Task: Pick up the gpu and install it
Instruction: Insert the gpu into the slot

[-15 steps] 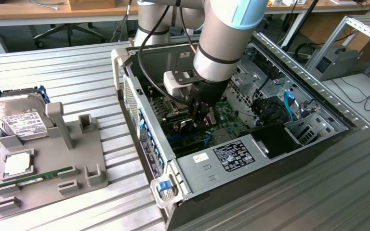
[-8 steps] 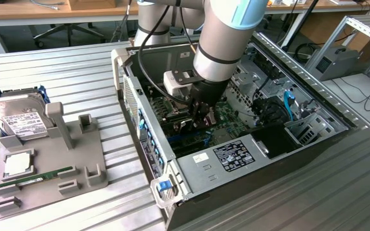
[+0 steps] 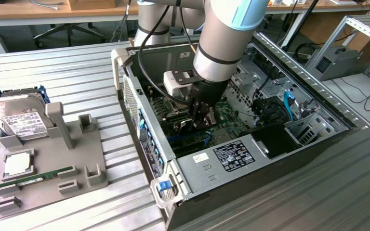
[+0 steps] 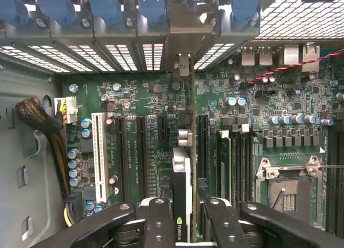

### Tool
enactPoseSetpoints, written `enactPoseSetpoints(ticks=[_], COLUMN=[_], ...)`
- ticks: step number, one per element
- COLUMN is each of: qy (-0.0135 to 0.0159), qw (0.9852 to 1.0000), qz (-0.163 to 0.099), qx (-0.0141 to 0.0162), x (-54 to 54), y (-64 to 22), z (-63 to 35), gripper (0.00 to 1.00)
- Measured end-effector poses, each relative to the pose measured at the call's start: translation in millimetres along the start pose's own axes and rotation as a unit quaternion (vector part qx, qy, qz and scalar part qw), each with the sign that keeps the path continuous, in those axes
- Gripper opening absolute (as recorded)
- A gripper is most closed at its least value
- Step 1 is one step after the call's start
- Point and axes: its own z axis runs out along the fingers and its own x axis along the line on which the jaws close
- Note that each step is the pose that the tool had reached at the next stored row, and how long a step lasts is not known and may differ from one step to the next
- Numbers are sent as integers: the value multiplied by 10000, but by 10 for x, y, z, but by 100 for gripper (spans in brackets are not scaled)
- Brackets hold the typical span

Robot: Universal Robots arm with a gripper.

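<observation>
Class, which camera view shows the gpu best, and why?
The wrist view: the gpu stands edge-on in the gripper, with the motherboard behind it. In the exterior view, the arm hides nearly all of it.

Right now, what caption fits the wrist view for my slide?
The gripper grips the gpu edge-on, green motherboard behind it, inside the computer case.

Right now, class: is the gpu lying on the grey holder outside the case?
No: the gripper holds the gpu edge-on over the motherboard, inside the case.
</observation>
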Motion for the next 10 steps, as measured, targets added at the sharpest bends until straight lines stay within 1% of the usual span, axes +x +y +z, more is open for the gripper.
enactPoseSetpoints(ticks=[3, 4, 10], qy=[-3, -36, -41], qw=[10000, 10000, 10000], qz=[0, -1, 0], qx=[0, -2, -1], x=[-1, 1, 2], y=[0, -1, 0], z=[0, -1, 7], gripper=[27, 27, 27])
